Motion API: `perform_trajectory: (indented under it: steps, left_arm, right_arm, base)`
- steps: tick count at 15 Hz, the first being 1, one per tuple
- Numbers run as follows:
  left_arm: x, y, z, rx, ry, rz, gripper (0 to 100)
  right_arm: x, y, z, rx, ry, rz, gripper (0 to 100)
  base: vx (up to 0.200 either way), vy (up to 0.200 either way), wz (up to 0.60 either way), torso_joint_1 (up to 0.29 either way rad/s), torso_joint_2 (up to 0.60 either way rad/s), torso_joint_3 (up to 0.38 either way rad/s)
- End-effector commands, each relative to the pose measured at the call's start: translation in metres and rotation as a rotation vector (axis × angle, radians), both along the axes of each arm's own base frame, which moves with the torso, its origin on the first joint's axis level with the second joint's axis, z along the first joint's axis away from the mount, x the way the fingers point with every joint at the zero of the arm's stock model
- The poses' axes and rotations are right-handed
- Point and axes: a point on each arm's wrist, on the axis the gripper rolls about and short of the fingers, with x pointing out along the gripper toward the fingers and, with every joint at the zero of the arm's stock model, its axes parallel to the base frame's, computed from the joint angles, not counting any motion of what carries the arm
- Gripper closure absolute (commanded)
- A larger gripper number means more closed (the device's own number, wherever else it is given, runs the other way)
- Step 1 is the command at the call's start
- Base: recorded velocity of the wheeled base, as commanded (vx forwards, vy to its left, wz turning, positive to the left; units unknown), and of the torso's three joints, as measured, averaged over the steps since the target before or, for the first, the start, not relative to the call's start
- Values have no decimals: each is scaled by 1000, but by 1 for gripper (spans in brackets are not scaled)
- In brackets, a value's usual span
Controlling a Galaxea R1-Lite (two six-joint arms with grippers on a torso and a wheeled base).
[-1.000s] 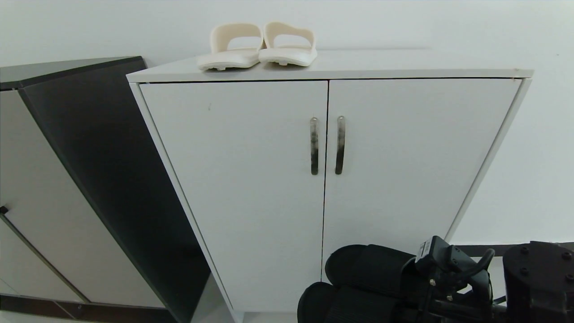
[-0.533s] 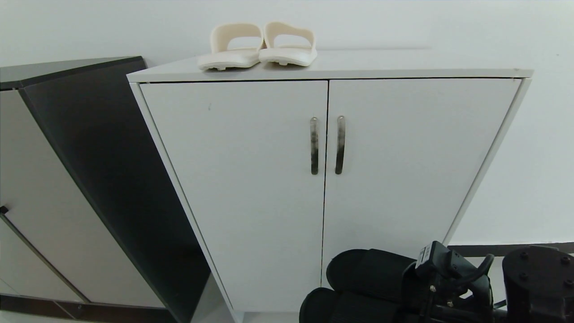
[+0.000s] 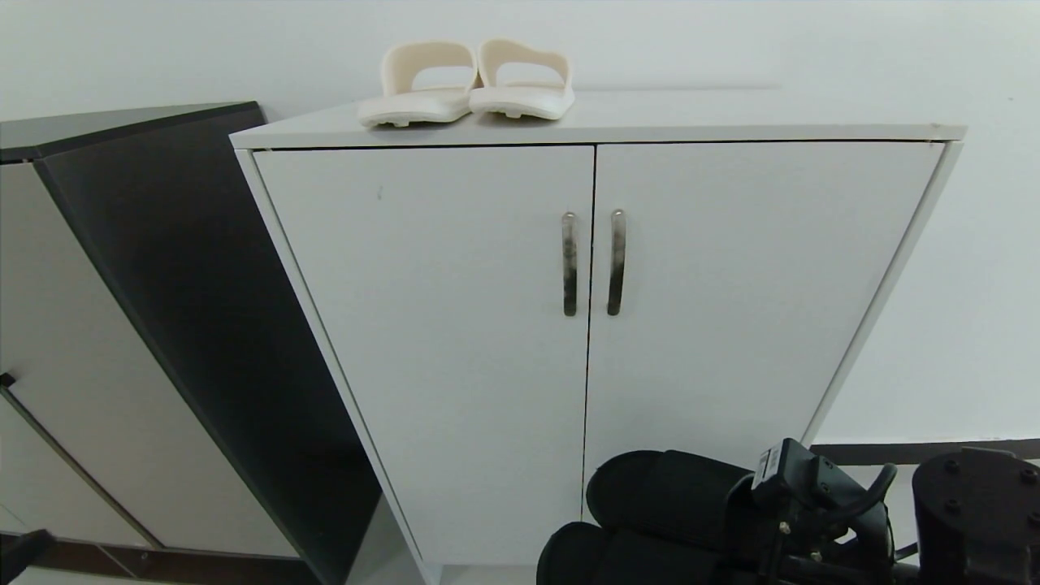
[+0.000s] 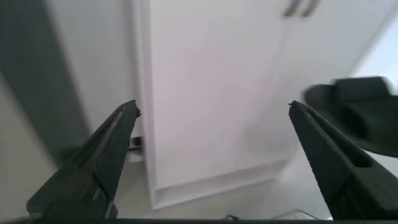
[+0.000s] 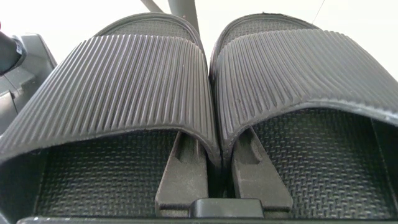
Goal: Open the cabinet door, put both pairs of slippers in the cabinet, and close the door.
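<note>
Head view: black slippers (image 3: 650, 504) about as high as a second ago, side by side, long way left to right, low before shut cabinet doors (image 3: 439, 341). Right gripper (image 5: 216, 168) jaws clamped on them. Left gripper (image 4: 212, 109) jaws wide apart. Cream slippers (image 3: 467, 85) on cabinet top (image 3: 731, 114).

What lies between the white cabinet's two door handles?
Just the thin dark seam where the shut left door meets the right door, between left handle and right handle; the head view shows it.
</note>
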Motion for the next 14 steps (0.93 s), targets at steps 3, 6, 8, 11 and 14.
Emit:
perform_trajectory:
  steps: [3,6,8,11,14]
  left_arm:
    - [67,-39,28,5,69,-343,0]
    - [72,-57,34,29,75,-434,0]
    - [77,-83,40,80,77,-492,0]
    - [97,-118,59,79,66,-547,0]
    - [119,-159,63,82,55,-548,0]
  right_arm:
    - [-1,0,-2,-7,6,4,100]
    - [0,1,-4,-16,12,3,100]
    - [0,1,-5,-17,13,3,100]
    - [-1,1,-6,-22,15,5,100]
    - [-1,0,-6,-22,15,5,100]
  base:
    - [0,0,0,0,0,0]
    - [0,0,0,0,0,0]
    - [0,0,0,0,0,0]
    - [0,0,0,0,0,0]
    - [0,0,0,0,0,0]
